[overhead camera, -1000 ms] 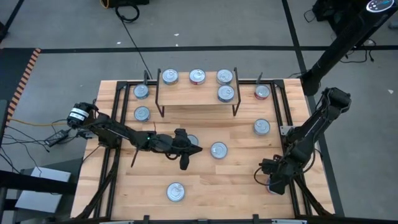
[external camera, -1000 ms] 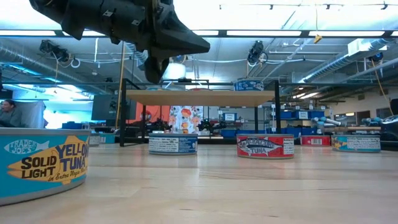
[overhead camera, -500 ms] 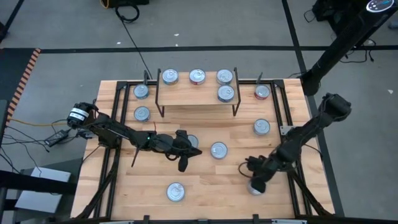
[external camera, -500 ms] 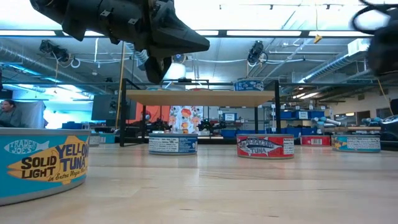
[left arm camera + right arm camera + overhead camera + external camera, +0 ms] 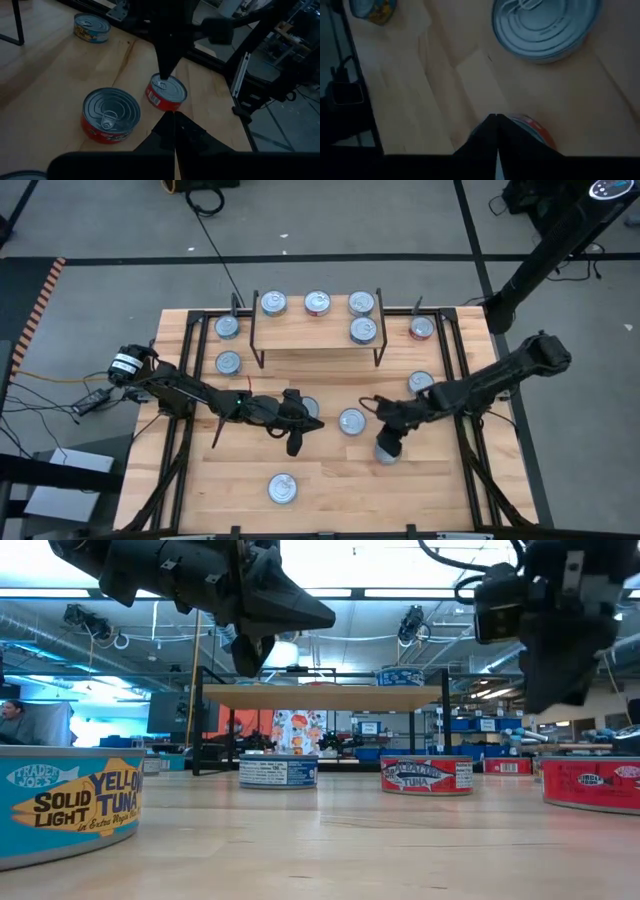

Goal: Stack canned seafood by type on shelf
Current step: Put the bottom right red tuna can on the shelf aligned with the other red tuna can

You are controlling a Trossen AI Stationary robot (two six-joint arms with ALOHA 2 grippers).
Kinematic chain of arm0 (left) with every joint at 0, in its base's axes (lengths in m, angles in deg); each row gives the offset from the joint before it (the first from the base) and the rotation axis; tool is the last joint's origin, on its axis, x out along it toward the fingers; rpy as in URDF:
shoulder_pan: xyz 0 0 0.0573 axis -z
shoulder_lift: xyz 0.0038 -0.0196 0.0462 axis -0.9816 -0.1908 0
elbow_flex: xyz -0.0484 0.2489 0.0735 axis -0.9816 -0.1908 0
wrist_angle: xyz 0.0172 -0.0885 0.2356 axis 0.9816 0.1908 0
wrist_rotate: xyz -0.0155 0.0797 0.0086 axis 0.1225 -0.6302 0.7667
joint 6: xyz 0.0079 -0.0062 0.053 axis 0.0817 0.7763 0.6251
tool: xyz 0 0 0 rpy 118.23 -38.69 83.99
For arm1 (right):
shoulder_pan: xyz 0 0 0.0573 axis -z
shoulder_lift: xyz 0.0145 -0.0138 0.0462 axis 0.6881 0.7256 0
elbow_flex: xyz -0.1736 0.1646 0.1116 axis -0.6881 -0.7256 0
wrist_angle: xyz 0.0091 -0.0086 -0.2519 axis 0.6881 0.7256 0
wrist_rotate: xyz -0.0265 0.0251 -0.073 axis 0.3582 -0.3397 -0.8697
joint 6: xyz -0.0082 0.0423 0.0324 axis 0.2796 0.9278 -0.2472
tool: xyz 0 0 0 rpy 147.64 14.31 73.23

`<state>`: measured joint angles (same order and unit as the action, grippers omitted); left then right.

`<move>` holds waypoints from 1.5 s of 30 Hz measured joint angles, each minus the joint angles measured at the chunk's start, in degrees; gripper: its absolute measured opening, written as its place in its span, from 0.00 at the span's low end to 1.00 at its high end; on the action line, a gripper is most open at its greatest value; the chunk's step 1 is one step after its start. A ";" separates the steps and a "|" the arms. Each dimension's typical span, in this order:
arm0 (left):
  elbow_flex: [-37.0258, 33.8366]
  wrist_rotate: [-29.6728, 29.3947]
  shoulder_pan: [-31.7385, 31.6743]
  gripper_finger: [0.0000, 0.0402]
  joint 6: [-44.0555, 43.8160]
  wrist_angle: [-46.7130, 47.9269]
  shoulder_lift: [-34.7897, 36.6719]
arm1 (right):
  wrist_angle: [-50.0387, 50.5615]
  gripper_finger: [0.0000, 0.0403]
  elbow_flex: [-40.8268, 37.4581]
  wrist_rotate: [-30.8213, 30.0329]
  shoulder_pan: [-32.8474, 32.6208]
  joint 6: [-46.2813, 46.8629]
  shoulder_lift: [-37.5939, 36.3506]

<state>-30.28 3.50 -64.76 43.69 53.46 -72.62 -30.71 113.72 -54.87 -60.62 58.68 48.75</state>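
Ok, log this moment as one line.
left gripper: shut, above mid-table | right gripper: shut, over red can | shelf: four cans

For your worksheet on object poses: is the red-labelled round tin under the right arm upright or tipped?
Upright: the red-labelled round tin sits flat on the wooden tabletop, silver pull-tab lid facing up.

Setting: robotics lab or workshop. Evidence: grey floor (image 5: pixel 330 220) marked with dark tape lines, trailing cables (image 5: pixel 205 198), fluorescent strip lights (image 5: pixel 420 593), exposed ceiling ducts (image 5: pixel 90 625), storage shelving behind (image 5: pixel 480 725).

Shelf (image 5: pixel 315 330) front half holds one can; three cans (image 5: pixel 317 303) line back edge.
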 joint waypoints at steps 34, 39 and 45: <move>0.00 1.08 -2.97 0.00 -1.91 -0.05 0.00 | 1.95 0.05 -8.30 8.55 1.63 3.65 -1.08; 0.00 1.49 -2.96 0.00 -2.89 -0.09 0.00 | -1.19 0.02 -8.55 8.11 1.74 3.12 -0.90; 0.00 1.49 -2.99 0.00 -4.63 -0.11 0.00 | -4.33 0.01 -8.64 8.19 1.98 7.16 -0.88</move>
<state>-30.28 4.99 -67.76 39.06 53.35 -72.62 -35.04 105.09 -46.68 -58.64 65.85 47.87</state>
